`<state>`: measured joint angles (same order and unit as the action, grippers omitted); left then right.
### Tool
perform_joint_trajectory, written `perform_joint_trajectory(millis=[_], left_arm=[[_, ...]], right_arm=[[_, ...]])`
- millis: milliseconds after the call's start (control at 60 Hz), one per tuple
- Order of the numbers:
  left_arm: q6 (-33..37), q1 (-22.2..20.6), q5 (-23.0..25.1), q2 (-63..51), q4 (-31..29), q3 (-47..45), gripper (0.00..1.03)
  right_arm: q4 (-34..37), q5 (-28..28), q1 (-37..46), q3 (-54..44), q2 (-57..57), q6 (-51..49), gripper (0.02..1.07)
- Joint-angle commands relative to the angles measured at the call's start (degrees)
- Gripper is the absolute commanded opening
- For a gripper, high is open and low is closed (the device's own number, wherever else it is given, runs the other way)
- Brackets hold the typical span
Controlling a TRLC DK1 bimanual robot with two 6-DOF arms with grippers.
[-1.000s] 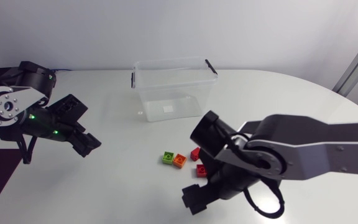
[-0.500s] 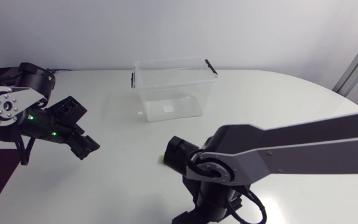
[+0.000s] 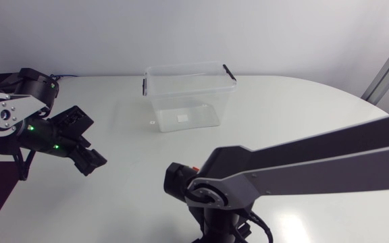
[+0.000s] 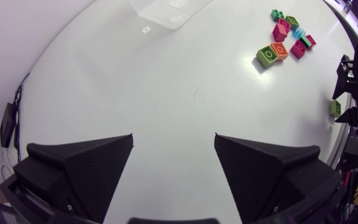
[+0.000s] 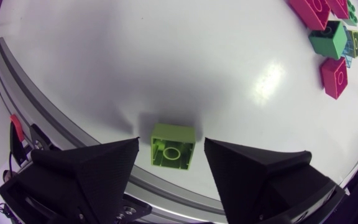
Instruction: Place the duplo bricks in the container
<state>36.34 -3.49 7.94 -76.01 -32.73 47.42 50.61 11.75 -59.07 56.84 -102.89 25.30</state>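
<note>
White counter (image 3: 302,108) beneath both arms. Near its far edge, clear container (image 3: 188,94), upright, top open, black clips on the rim; inside, only a small white sticker showing through the wall.

Left end effector (image 4: 174,146) spread wide above bare counter toward the left edge, holding and touching nothing.

Right end effector (image 5: 170,144) likewise spread, down at the near edge with a light green brick (image 5: 174,152) between its fingers: one finger to each side, a slim gap at both, so no grip on it. That brick right beside the counter's near edge, hollow underside up.

Farther in, toward the counter's middle, loose cluster of bricks (image 4: 284,40) in pink, green, orange and pale blue, all lying on the counter.

From above, right arm (image 3: 282,175) covers that cluster and its own end effector; just an orange speck beside the wrist, too small to identify.
</note>
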Motion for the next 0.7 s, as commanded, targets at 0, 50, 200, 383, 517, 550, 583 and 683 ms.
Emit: perform_joint_trajectory(millis=[0,50,200,383,517,550,583,683], left_arm=[[2.16,-0.12,0.58,1.12,-0.93,0.66,0.91],[2.69,-0.12,0.58,1.21,-1.11,0.57,0.91],[4.97,-1.00,0.58,1.39,-1.11,-0.13,0.91],[8.14,-6.97,0.67,1.83,0.83,-0.84,0.91],[8.84,-12.42,0.67,-0.28,4.52,-0.22,0.91],[9.19,-13.74,0.67,-1.34,5.31,0.13,0.91],[9.72,-14.71,0.67,-2.48,6.19,0.39,0.91],[11.12,-17.70,0.67,-6.26,9.79,1.10,0.91]], right_arm=[[0.28,-0.94,-0.70,1.17,-1.87,-1.04,0.44],[-0.16,-1.03,-0.87,1.08,-1.87,-1.57,0.35],[-0.60,-2.08,-1.49,-0.06,-0.64,-1.57,0.31],[-1.13,-4.54,0.09,-1.91,4.98,-1.57,0.23],[0.28,-5.86,3.43,-0.76,11.84,-1.57,0.20],[0.98,-6.04,4.84,0.03,13.86,-1.66,0.20],[1.07,-6.04,6.51,0.91,16.06,-2.10,0.20],[1.16,-6.04,11.08,3.37,20.89,-3.33,0.20]])
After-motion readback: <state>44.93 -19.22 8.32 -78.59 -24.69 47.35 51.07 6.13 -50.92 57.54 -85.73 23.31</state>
